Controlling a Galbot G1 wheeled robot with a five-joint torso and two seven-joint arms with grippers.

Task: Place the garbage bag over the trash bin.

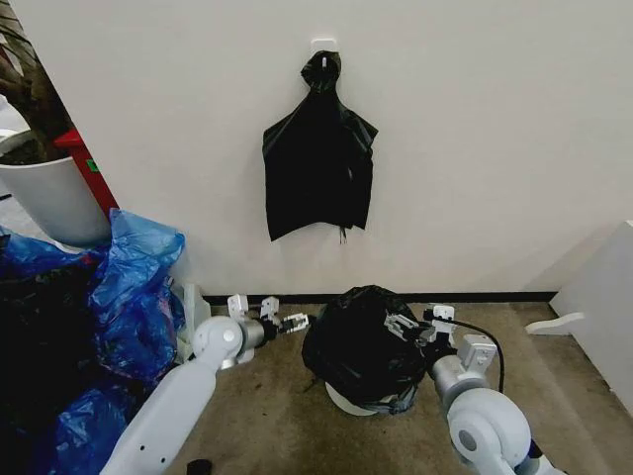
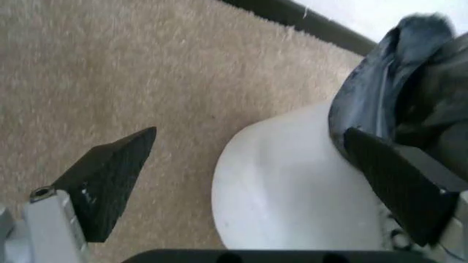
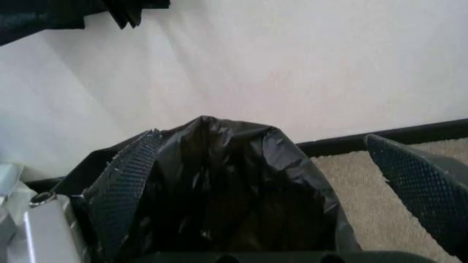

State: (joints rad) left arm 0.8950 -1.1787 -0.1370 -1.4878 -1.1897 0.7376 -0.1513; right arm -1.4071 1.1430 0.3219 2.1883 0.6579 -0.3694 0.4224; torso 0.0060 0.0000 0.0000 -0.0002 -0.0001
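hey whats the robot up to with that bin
The robot is fitting a thin glossy black plastic garbage bag over a round cream-white plastic trash bin on the beige carpet by the wall. The bag drapes over the bin's top and most of its sides; the base is still bare. The left tool is open beside the bin's left side. The right tool is open at the bag's upper right edge.

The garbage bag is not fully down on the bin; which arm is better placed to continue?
Probably the right: its open claw already touches the garbage bag over the trash bin, while the left claw is open beside it.
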